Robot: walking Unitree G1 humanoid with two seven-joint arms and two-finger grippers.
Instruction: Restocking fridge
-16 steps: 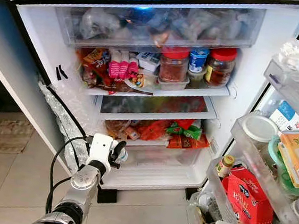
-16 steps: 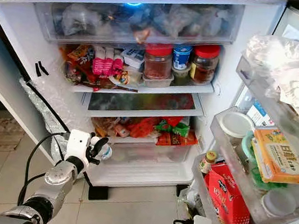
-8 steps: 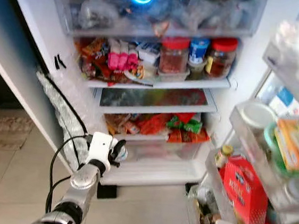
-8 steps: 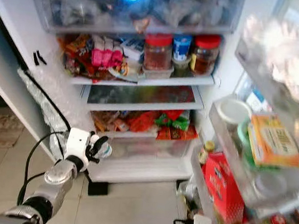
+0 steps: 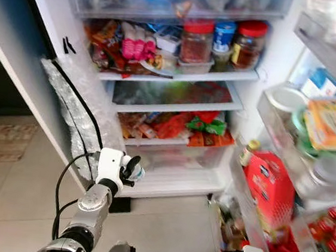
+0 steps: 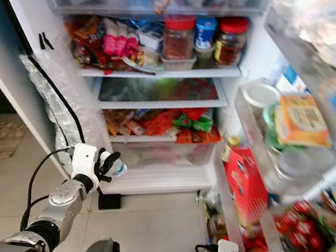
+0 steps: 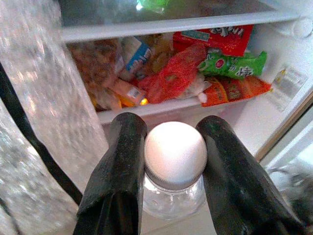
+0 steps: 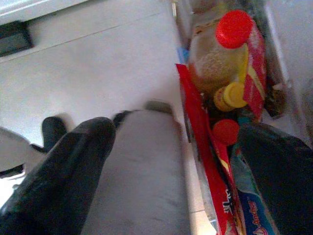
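Note:
My left gripper is shut on a small clear bottle with a white cap, held low in front of the open fridge's bottom drawer. The black fingers clamp the bottle just under its cap. Above the drawer, a shelf holds red, green and orange snack packs. Higher up stand red-lidded jars. My right gripper is open, with nothing between its fingers, low beside the door's bottom rack of red-capped bottles.
The fridge door on the right carries racks with a red carton, tubs and a yellow box. Bubble wrap and a black cable cover the fridge's left wall. A rug lies on the tiled floor at the left.
The camera has dipped and moved closer, so the fridge sits higher in the picture. My left gripper still holds the bottle by the drawer.

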